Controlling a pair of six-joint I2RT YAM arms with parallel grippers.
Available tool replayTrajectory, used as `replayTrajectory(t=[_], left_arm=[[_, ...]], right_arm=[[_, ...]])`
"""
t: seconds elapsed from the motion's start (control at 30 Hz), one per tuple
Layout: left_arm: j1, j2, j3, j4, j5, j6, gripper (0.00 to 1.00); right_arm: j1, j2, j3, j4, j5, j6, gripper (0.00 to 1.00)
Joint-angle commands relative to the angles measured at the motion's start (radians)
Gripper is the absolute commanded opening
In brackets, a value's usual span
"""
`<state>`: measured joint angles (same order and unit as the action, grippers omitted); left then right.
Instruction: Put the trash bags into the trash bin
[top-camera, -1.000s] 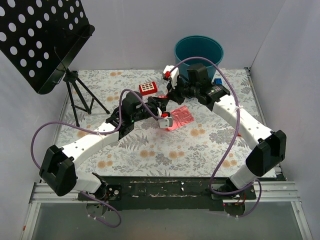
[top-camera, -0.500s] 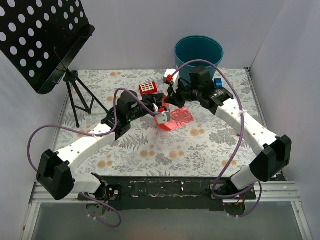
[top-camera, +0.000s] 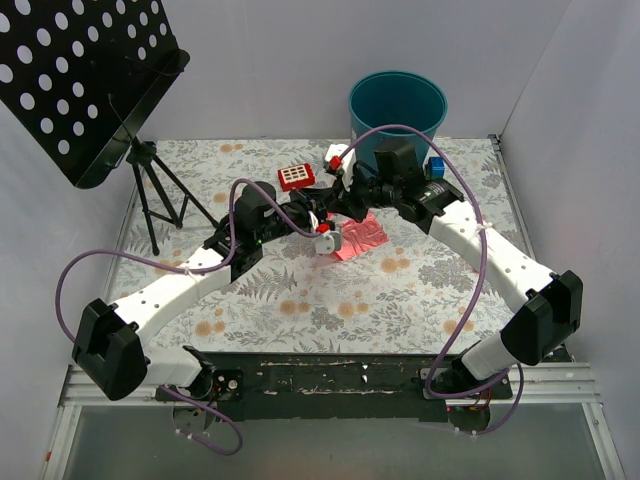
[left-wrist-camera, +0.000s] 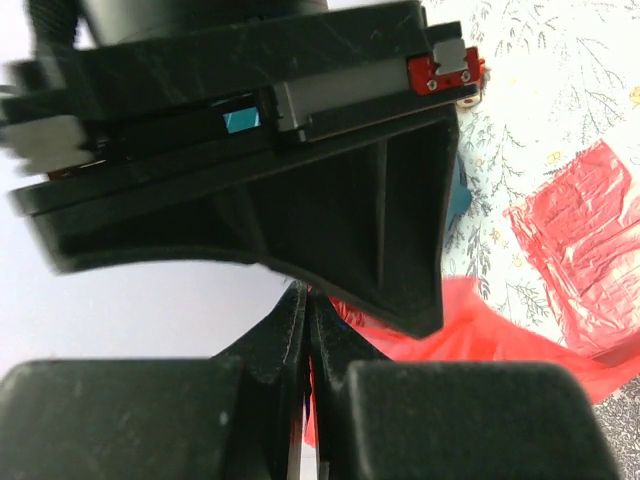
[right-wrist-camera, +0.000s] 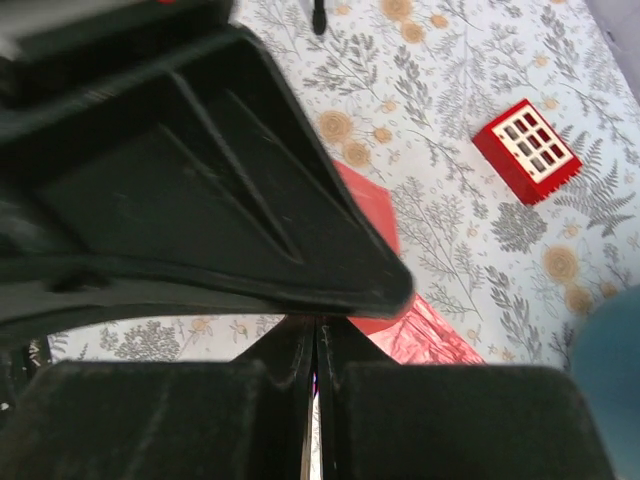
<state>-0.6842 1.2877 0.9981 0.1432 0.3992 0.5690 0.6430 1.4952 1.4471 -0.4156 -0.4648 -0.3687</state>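
The trash bags (top-camera: 360, 238) are thin, shiny red-pink plastic, all crinkly, one lying flat on the flowery table (top-camera: 300, 300) near the middle and another held up in the air at the grippers' fingers. They are well apart from the trash bin (top-camera: 397, 105), a round teal bucket that stands at the far edge of the table.

The left end effector (top-camera: 325, 238) is closed tight, with its tip at the left edge of the red film. The right end effector (top-camera: 338, 205) is closed tight too, just beside the bags' far left corner. (I cannot tell which one has caught the raised film.)

From above, both arms meet over the table. The left wrist camera sees the creases up close, and the film looks like two pieces, one past the black fingers (left-wrist-camera: 275, 345) and one off to the right. The right wrist camera shows a small red block (right-wrist-camera: 526, 150) with a white grid of nine little windows, and only a blurry teal bit of the bin in its corner.
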Motion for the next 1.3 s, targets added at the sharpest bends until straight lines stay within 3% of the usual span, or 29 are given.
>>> replayTrajectory(t=[0.0,0.2,0.37,0.67,0.8,1.03,1.27], left_arm=[[-0.003,0.027,0.039,-0.019,-0.017,0.031,0.0],[-0.006,-0.03,-0.003,-0.105,0.052,0.072,0.0],[-0.008,-0.061,0.025,-0.062,0.095,0.046,0.0],[-0.011,0.084,0.063,-0.039,-0.082,0.071,0.0],[-0.009,0.052,0.034,-0.106,-0.083,0.069,0.0],[-0.02,-0.057,0.017,-0.126,0.036,0.039,0.0],[-0.02,0.041,0.068,-0.062,-0.089,0.046,0.0]], right_arm=[[0.021,-0.026,0.042,0.031,-0.031,0.045,0.01],[-0.031,0.019,0.111,0.055,0.011,0.062,0.01],[-0.045,0.031,0.039,0.054,0.069,0.011,0.01],[0.01,-0.03,0.053,0.054,-0.113,0.115,0.01],[0.001,-0.035,0.075,0.066,-0.071,0.114,0.01],[-0.039,0.007,0.018,0.095,0.066,0.06,0.01],[-0.017,-0.019,0.024,0.07,-0.044,0.094,0.01]])
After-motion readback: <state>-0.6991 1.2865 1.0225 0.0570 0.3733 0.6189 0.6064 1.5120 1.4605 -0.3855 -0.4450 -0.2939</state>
